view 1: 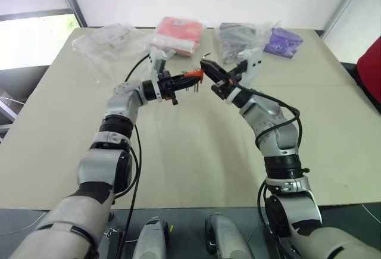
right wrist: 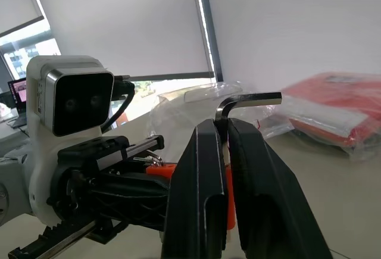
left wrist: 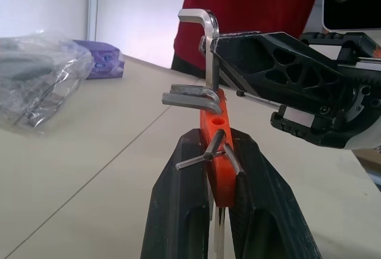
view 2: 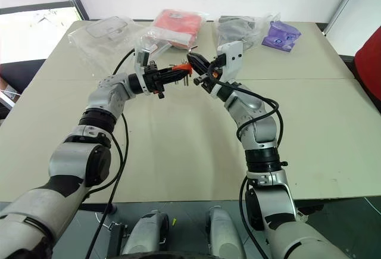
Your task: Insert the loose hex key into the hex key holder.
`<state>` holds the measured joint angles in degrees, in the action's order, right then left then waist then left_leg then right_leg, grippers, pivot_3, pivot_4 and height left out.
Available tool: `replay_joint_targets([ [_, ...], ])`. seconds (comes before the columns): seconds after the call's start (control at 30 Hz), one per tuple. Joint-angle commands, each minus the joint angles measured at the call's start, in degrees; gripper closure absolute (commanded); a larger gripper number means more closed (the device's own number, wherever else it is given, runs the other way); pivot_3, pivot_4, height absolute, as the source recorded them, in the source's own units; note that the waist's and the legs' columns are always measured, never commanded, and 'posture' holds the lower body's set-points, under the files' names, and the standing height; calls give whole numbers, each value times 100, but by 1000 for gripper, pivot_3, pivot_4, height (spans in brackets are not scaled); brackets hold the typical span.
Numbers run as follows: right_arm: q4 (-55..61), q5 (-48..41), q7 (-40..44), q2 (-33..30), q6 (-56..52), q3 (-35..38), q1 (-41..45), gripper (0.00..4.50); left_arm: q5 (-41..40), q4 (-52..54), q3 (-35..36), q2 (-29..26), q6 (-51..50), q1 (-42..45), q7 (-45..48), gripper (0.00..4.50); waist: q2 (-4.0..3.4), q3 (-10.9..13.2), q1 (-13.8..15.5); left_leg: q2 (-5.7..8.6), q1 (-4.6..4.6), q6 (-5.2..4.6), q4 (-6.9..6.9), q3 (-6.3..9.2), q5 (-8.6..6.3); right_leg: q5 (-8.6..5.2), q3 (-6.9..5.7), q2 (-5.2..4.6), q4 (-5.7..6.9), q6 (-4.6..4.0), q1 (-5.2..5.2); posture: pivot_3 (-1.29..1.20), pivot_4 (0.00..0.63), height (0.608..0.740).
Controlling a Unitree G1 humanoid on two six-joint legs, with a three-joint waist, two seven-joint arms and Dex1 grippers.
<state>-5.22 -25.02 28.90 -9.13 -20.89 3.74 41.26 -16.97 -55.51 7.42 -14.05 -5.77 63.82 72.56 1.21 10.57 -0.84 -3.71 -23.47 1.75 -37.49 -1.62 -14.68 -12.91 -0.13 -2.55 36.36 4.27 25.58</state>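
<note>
My left gripper (left wrist: 214, 139) is shut on the hex key holder (left wrist: 215, 152), a small red-orange block with short keys sticking out, held above the table (view 1: 191, 74). Just to its right, my right gripper (view 1: 206, 66) comes in from the right, its fingers closed around the loose hex key (left wrist: 212, 50). This silvery rod stands upright with its bent end on top (right wrist: 247, 99). Its lower end meets the top of the holder, and how deep it sits is hidden. Both grippers (view 2: 189, 67) meet over the far middle of the table.
Along the table's (view 1: 178, 169) far edge lie a clear plastic bag (view 1: 110, 38), a red packet in a bag (view 1: 178, 33), a grey bagged item (view 1: 238, 36) and a purple packet (view 1: 286, 40). A person in red (view 1: 372, 68) stands at the right edge.
</note>
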Motion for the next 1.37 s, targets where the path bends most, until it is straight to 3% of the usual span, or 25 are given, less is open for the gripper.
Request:
replay_joint_targets([
  [0.03, 184, -41, 4, -61, 87, 101, 117, 2660, -24, 250, -29, -56, 136, 105, 82, 4500, 0, 0, 0, 0, 0, 0, 0, 0, 0, 0, 0, 0, 0, 0, 0, 0, 150, 739],
  [0.13, 363, -74, 53, -170, -38, 76, 92, 1300, 45, 279, -90, -103, 150, 15, 120, 4500, 0, 0, 0, 0, 0, 0, -1, 0, 0, 0, 0, 0, 0, 0, 0, 0, 150, 739],
  [0.33, 1318, 38, 693, -1008, -290, -250, -563, 1300, 50, 620, -280, -321, -357, -640, 300, 4500, -3, -2, 1, 0, 0, 0, 0, 0, 0, 0, 1, 0, -1, 0, -1, 0, 150, 739],
  [0.53, 2251, 351, 1528, -2119, -430, -914, -1296, 1300, -233, 2143, -473, -664, -1687, -1817, 415, 4500, -2, -2, -13, -1, 4, 0, -6, 1, 0, 0, 2, 1, 5, 0, -4, 0, 150, 739],
  [0.63, 2368, 415, 1624, -2274, -414, -1004, -1392, 1300, -418, 2898, -518, -825, -2339, -2305, 343, 4500, -1, -2, -3, -2, 5, 0, -35, 3, 0, 0, 3, 2, 28, -1, -5, 0, 150, 739],
  [0.8, 2249, 507, 1551, -2125, -329, -1041, -1387, 1300, -458, 3212, -582, -999, -3004, -2557, -86, 4500, 0, -2, 24, -1, 13, 0, -72, 7, 0, -1, 4, -1, 52, -3, -20, 0, 150, 739],
  [0.97, 2190, 577, 1498, -1917, -299, -1108, -1380, 1237, -341, 2784, -566, -1052, -3122, -2393, -649, 2200, 1, -3, 17, 0, 19, 1, -74, 8, 0, -2, 5, -1, 58, -5, -24, 0, 150, 739],
  [1.1, 2207, 614, 1487, -1899, -316, -1098, -1433, 1237, 11, 2140, -557, -1173, -2417, -2253, -1096, 182, 2, -3, 20, 1, 18, 1, -72, 8, 0, -2, 4, 0, 61, -5, -21, 0, 150, 739],
  [1.2, 2256, 614, 1489, -1955, -360, -1055, -1511, 1237, 363, 1571, -513, -1285, -1585, -2071, -1656, 182, 3, -4, 21, 1, 21, 1, -74, 8, 0, -1, 4, -1, 63, -5, -23, 0, 150, 739],
  [1.37, 2400, 597, 1476, -2141, -440, -936, -1727, 1237, 418, 1192, -374, -1514, -774, -1890, -1723, 182, 2, -4, -4, 0, 22, 1, -70, 7, 0, -2, 5, 0, 64, -6, -20, 0, 150, 739],
])
